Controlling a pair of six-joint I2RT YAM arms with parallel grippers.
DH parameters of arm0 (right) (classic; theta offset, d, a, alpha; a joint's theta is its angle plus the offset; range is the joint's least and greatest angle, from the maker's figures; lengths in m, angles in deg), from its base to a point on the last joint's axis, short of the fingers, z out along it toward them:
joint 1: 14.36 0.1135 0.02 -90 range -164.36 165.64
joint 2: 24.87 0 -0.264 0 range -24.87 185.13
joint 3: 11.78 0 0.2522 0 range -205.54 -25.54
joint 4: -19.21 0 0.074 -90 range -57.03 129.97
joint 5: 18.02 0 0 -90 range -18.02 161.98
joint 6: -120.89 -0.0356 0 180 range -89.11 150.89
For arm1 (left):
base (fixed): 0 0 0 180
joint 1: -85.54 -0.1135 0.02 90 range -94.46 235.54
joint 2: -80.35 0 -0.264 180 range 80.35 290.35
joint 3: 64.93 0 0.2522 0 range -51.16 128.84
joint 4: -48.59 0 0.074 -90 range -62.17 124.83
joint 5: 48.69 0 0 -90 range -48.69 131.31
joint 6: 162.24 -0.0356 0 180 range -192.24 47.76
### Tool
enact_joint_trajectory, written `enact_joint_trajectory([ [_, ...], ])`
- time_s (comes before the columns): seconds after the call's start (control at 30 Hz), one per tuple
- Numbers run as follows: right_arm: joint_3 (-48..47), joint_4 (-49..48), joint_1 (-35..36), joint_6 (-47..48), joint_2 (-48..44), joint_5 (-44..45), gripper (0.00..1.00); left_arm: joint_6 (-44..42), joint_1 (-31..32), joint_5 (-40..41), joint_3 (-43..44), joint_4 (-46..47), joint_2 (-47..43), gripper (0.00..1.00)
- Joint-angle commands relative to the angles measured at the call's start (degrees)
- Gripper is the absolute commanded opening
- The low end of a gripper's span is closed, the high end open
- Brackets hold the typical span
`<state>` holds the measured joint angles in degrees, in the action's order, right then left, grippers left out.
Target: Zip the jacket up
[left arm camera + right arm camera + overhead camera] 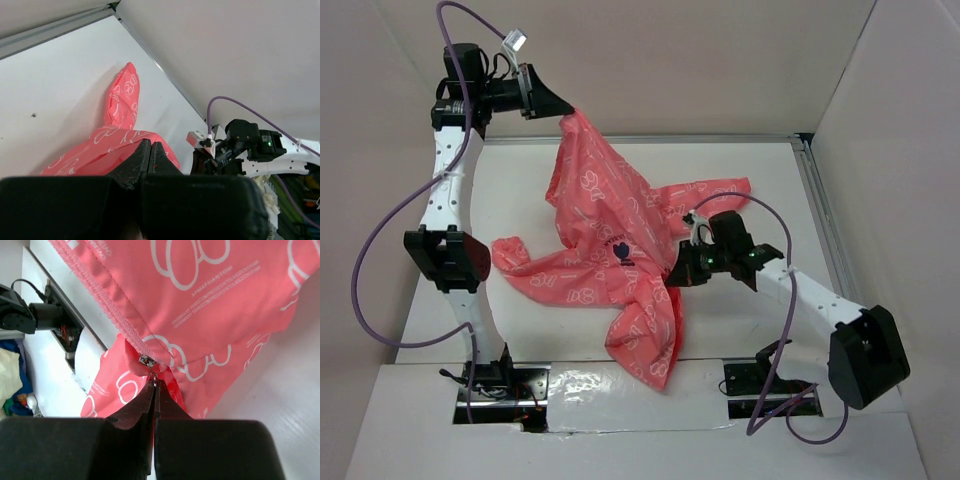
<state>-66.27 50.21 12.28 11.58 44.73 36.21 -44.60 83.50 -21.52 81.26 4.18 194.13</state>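
At far left, my left gripper (566,108) clamps the top edge of the jacket (605,215); lower down, my right gripper (672,272) pinches its zipper pull (153,377).

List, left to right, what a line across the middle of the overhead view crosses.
left arm → jacket → right gripper → right arm

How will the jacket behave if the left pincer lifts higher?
Likely floppy: the jacket hangs in folds from the left pincer. Probably light: one small pinch holds it raised. The zipper pull might slip from the right pincer's tips.
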Motion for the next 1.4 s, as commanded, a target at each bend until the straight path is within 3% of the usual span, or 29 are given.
enact_joint_trajectory([
  [0.0, 0.4, 11.5, -1.4, 1.29, -2.63, 1.84, 0.0, 2.94, -1.47, 3.14, 0.13, 10.96, -1.54, 0.0],
  [0.17, -4.79, 12.3, -1.94, 2.08, -3.77, 2.18, 0.0, 2.07, -0.86, 1.21, -0.85, 9.83, 0.12, 0.0],
  [0.2, -7.84, 12.56, -1.94, 2.69, -2.64, 2.54, 0.0, 1.72, -0.86, 1.65, -1.89, 9.22, 0.3, 0.09],
  [0.23, -9.44, 14.21, -2.02, 3.66, -1.93, 2.37, 0.27, 1.37, -0.68, 2.79, -2.6, 7.29, 0.39, 0.31],
  [0.27, -10.93, 15.19, -1.94, 4.62, -1.23, 1.85, 0.47, 0.67, -0.68, 3.41, -3.3, 6.23, 0.22, 0.99],
  [0.3, -13.04, 16.42, -2.11, 5.33, -0.62, 2.02, 0.7, -0.21, -0.68, 4.2, -4.7, 4.83, -0.13, 0.99],
  [0.33, -13.67, 16.43, -2.29, 5.51, -0.7, 2.11, 0.99, -1.61, -0.68, 7.51, -5.5, 1.68, -1.09, 0.99],
  [0.43, -15.86, 15.03, -4.74, 4.02, -2.27, 3.07, 1.0, -1.98, -1.38, 13.68, -12.25, -0.89, -6.36, 0.99],
  [0.53, -17.71, 13.01, -8.59, -1.05, -2.81, 10.44, 1.0, 1.61, -4.1, 19.48, -20.01, -1.51, -14.33, 0.99],
  [0.57, -18.59, 12.57, -9.92, -2.99, -1.41, 12.28, 1.0, 2.67, -4.28, 22.63, -29.06, -2.38, -16.46, 0.99],
  [0.6, -19.2, 12.65, -11.06, -6.41, -0.01, 14.83, 1.0, 3.73, -4.37, 24.66, -32.11, -3.0, -21.18, 0.99],
  [0.73, -24.21, 14.41, -16.25, -12.49, 9.31, 17.13, 1.0, 12.6, -1.75, 31.88, -50.97, -7.31, -31.84, 0.99],
  [0.97, -34.21, 15.1, -16.79, -15.94, 26.69, 26.45, 1.0, 20.43, 4.32, 34.97, -72.28, -17.68, -48.27, 0.99],
  [1.13, -33.29, 13.27, -12.93, -10.15, 29.63, 18.55, 1.0, 22.9, 7.75, 32.86, -85.37, -18.04, -51.9, 0.99],
  [1.37, -21.86, 10.81, -11.08, -8.99, 26.46, 15.2, 1.0, 23.07, 9.34, 31.89, -90.06, -14.09, -44.8, 0.99],
])
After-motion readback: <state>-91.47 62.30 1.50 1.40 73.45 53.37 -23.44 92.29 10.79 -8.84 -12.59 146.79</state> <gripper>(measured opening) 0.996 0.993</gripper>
